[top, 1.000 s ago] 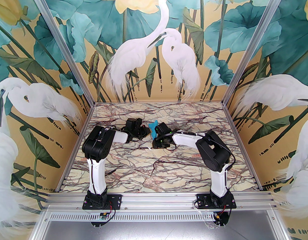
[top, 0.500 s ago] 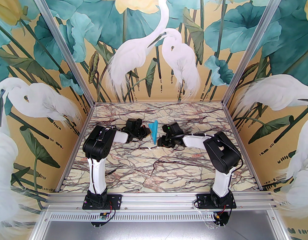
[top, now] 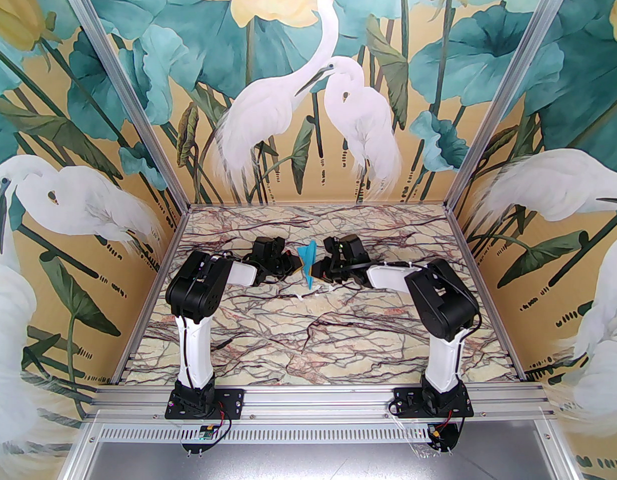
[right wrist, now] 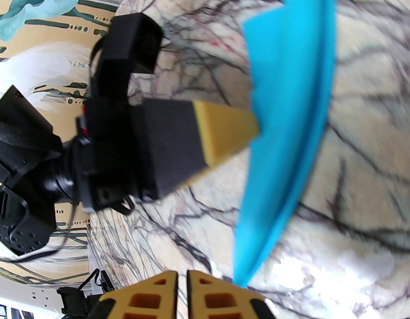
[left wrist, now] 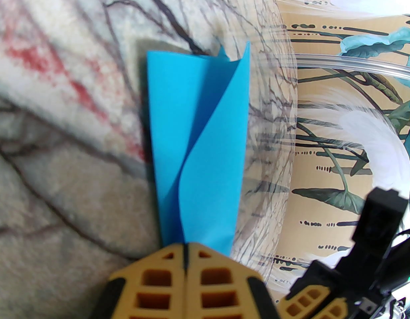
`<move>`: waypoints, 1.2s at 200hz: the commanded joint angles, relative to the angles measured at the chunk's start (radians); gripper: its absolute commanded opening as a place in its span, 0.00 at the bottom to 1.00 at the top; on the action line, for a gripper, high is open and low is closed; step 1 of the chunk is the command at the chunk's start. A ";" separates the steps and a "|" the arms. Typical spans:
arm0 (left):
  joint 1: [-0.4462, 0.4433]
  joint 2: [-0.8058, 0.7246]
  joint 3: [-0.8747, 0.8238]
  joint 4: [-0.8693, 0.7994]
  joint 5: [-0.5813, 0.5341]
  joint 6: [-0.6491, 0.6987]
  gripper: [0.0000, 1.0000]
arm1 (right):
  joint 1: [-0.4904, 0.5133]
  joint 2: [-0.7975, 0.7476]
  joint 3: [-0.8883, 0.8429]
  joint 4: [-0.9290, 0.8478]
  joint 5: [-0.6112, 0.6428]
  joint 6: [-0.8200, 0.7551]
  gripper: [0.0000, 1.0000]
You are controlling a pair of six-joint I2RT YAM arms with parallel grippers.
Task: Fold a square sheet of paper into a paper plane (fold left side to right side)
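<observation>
Veined marble tabletop (top: 308, 338) between egret-and-lotus mural walls (top: 288, 93), aluminium frame rails (top: 308, 398)

Top camera: fixed high behind the bases (top: 203, 400). You look down and forward across the table (top: 308, 338) to the back wall (top: 308, 93), from far off.

Left wrist camera: very close. It looks out along the left gripper (left wrist: 185, 244) and over the plane (left wrist: 198, 145) toward a side wall (left wrist: 341, 128). The right gripper (left wrist: 306, 302) sits in its lower right corner.

Right wrist camera: equally close and tilted, facing the opposite way, with the left gripper at mid-left.

Shared by all three: the plane and the patch of table around it. Each wrist view also catches the other gripper.
</observation>
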 commanded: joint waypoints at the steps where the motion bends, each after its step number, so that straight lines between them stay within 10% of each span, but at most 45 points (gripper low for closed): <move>1: -0.004 0.030 0.010 0.002 0.005 0.003 0.02 | 0.009 0.027 0.033 -0.127 0.043 -0.057 0.19; 82: -0.017 0.034 0.001 0.021 0.004 -0.008 0.02 | 0.028 0.068 0.104 -0.267 0.098 -0.089 0.38; 240: -0.023 0.039 0.010 0.019 0.009 -0.011 0.03 | -0.007 0.132 0.061 -0.177 0.038 0.014 0.36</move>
